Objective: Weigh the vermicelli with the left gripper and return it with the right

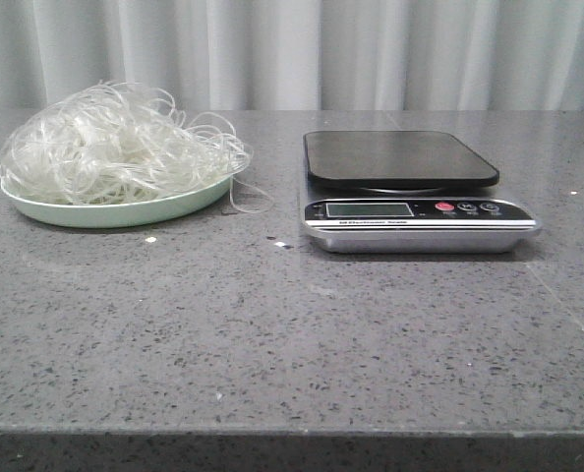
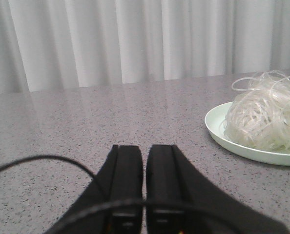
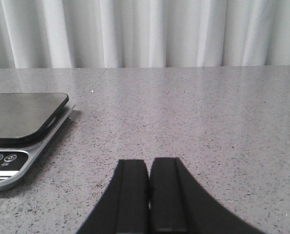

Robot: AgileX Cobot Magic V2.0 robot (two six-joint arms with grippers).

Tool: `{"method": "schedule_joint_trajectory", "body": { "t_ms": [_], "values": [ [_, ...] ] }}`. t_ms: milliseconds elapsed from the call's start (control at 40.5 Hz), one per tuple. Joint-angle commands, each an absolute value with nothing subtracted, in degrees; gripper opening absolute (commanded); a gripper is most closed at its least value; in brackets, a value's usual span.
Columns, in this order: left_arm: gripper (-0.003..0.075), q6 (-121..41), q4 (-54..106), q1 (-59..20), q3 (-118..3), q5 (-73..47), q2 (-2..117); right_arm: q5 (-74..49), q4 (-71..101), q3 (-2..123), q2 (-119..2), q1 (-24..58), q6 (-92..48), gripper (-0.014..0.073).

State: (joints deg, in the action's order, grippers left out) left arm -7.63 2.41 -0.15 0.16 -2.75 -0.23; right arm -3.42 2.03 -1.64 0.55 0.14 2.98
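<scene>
Vermicelli [image 1: 120, 143] heaped on plate [image 1: 115, 213], scale [image 1: 410, 192] bare.
Plate sat left of scale on bench [image 1: 292, 334], well apart. Left fingers [image 2: 144, 170] together, low over bench near plate; right fingers [image 3: 149, 178] together beside scale, holding nothing.

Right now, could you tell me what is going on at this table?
Nothing is being held at this moment. The vermicelli lies heaped on the pale green plate, on the left side of the table, and the scale beside it has a bare platform. The left gripper and right gripper are both shut on nothing, low over the table. This fits either the noodles awaiting weighing or already returned to the plate.
</scene>
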Motion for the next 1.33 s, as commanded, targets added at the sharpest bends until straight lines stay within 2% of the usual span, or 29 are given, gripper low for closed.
{"method": "schedule_joint_trajectory", "body": {
  "t_ms": [0, 346, 1309],
  "values": [
    [0.0145, -6.97, 2.52, -0.47, 0.6, 1.53, -1.35, 1.2, 1.17, -1.11, 1.59, -0.22, 2.4, 0.0151],
    [0.0145, -6.97, 2.52, -0.47, 0.6, 1.53, -1.35, 0.0, 1.17, -1.11, 1.59, -3.6, 2.4, 0.0151],
    [0.0145, -6.97, 2.52, -0.47, 0.6, 1.53, -1.35, 0.0, 1.17, -1.11, 1.59, -3.6, 2.4, 0.0151]
  ]
}}
